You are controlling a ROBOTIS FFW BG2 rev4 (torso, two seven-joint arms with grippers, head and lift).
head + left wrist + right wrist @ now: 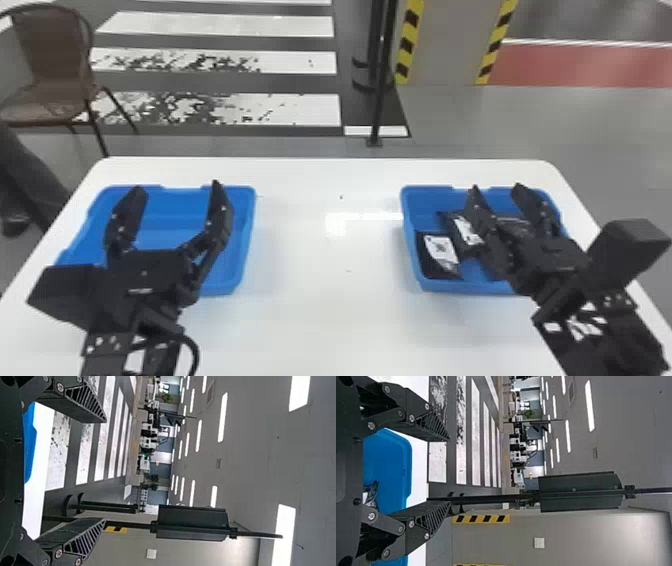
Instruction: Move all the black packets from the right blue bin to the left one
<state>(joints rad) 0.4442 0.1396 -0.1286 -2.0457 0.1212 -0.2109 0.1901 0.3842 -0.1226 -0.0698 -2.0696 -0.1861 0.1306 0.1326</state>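
My left gripper (177, 186) has its fingers spread wide, my right gripper only part open, and the right one (my own hardware, naturally) blocks part of the black packets (425, 257) from the head view. Those are flat and shiny with white labels, lying in the right blue bin (425, 205), while the left blue bin (167, 225) shows its blue floor between my left fingers. Both bins sit on a white table (320, 310), with a brown chair (55, 55) beyond its far left corner.

From here I see my black arms (607, 350) with boxy lumps (65, 295), a bendy black cable (192, 345), round silver screws (411, 418) and pointy black fingers (220, 207) with slanted ridges (432, 424).
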